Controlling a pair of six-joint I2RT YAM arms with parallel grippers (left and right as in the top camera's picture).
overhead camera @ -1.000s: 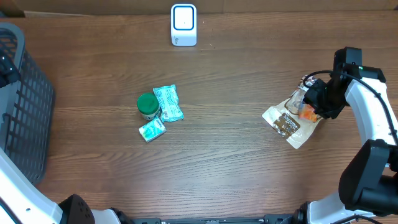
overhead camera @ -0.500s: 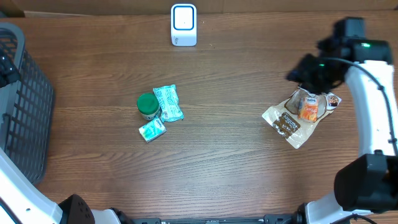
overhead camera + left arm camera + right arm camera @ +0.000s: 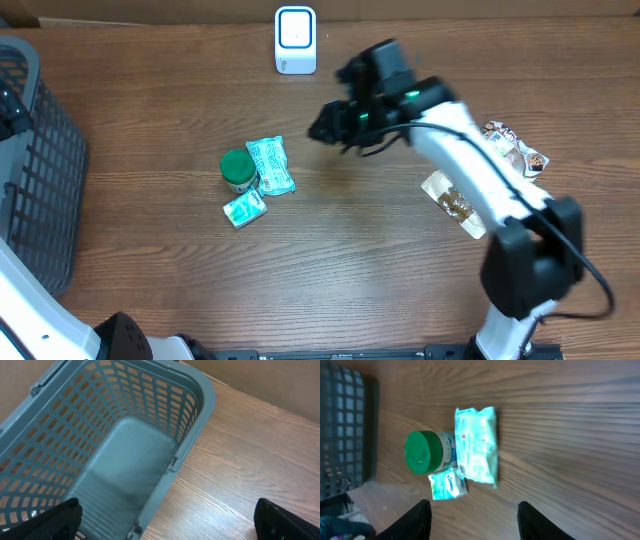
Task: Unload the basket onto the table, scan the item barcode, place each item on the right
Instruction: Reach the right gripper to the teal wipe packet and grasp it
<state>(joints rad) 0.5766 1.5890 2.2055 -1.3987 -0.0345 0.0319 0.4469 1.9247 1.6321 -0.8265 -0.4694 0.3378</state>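
From overhead, we see the right tool [image 3: 325, 128] hanging above the worktop [image 3: 380, 290], near the wipes pack [image 3: 270, 165] but not over it. The pack lies against a green-lidded jar [image 3: 237, 168], well short of the scanner [image 3: 295, 40]. We judge the pack the likely pick, and we should come down on its free long edge, clear of the jar.

In the left wrist view, the left tool [image 3: 170, 517] stands wide apart over the basket [image 3: 150, 420], holding nothing.

In the right wrist view, our right tool's fingers [image 3: 420, 520] stand apart and empty. The pack lies ahead of them, not between them, with a small packet [image 3: 448, 485] just beside it.
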